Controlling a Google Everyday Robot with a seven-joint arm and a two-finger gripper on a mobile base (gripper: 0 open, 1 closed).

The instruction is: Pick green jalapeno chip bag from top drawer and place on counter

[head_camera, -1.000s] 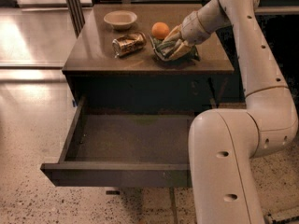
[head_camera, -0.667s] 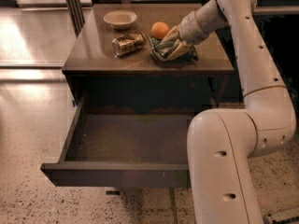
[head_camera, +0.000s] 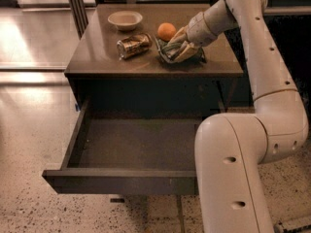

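Upper centre of the frame: the gripper (head_camera: 181, 46) sits low on the tabletop (head_camera: 97, 52), fingers opening around the green jalapeno chip bag (head_camera: 167, 50) beside an orange (head_camera: 166, 31). The top drawer (head_camera: 126, 181) stands open below. Placement looks all but done; next calls for fully letting go, then a clean lift away.

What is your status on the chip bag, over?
Gripper on crumpled green foil chip bag, bag resting on glossy brown counter. Wide dark top drawer open. Round orange fruit close behind bag, crushed gold can beside.
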